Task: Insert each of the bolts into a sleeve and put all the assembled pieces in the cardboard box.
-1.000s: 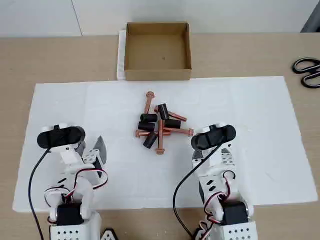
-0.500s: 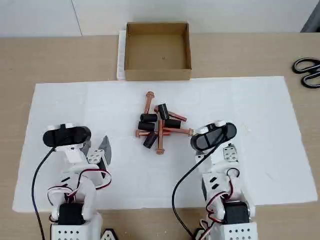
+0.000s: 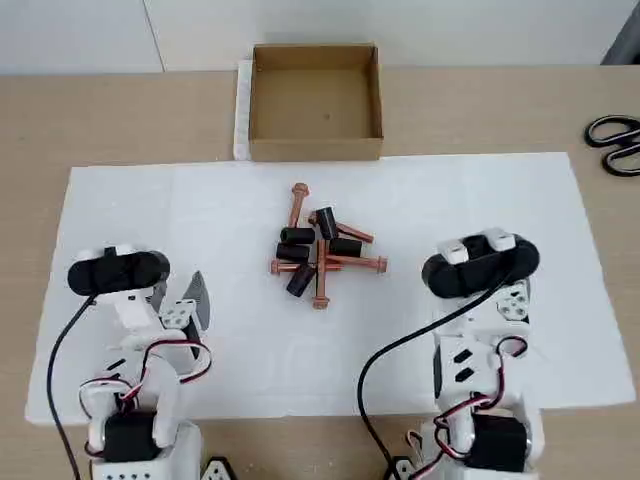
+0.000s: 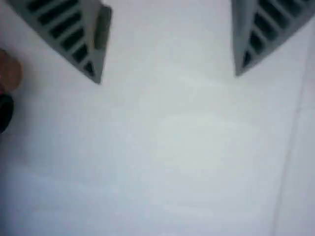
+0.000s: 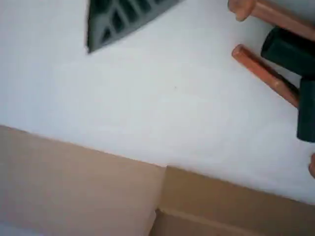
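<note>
Centrally in high view, heaped bolts and sleeves, below cardboard box. Left wrist view: left jaws wide apart. Right wrist view: right arm's grip impossible to tell. Probably light, rigid, quick to roll; best taken mid-shank.

Coppery metal bolts, matt black sleeves, plain cardboard box.

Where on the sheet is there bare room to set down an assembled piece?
The white sheet is bare between the pile of bolts and sleeves and the left arm, and on the far right toward the scissors. A bare strip also lies between the pile and the cardboard box. The middle is crowded: parts lie crossed and touching.
</note>
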{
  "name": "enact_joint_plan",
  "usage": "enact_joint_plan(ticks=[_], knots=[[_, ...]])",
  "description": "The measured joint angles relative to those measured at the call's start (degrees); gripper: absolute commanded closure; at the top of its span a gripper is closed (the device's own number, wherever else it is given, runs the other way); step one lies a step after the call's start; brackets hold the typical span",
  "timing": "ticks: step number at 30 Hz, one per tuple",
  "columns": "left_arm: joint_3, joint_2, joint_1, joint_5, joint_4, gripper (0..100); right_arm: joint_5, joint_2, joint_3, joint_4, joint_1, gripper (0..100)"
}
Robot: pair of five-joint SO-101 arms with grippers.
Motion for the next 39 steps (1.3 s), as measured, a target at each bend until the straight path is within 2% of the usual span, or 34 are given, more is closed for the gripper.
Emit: enact_joint_plan(ticks=[5, 9, 16, 20, 27, 31, 35, 39], knots=[[-6.1, 0.0, 0.0, -0.4, 1.9, 83, 3.0, 12.7, -8.0, 0.9, 0.1, 81.1], [-8.4, 3.0, 0.0, -2.3, 2.0, 83, 3.7, 27.3, -18.4, 6.4, 0.1, 81.1], [-18.5, 22.9, 0.0, -6.3, -0.3, 83, 3.7, 54.8, -37.0, 19.5, -0.5, 81.1], [-22.7, 38.9, 0.0, -8.0, -4.5, 83, 3.7, 63.4, -44.0, 24.7, -3.9, 81.1], [-33.2, 68.2, 0.0, -7.8, -7.1, 83, 2.6, 65.1, -45.9, 23.3, -8.6, 81.1], [-38.0, 81.3, 0.0, -3.4, -10.4, 83, 1.9, 67.0, -46.1, 20.0, -12.6, 81.0], [-39.0, 87.7, 1.5, -2.2, -16.6, 83, 1.7, 76.4, -49.3, 18.7, -13.5, 81.1], [-39.0, 87.9, 4.0, -2.3, -19.0, 83, 1.5, 88.8, -58.7, 20.7, -14.5, 81.2]])
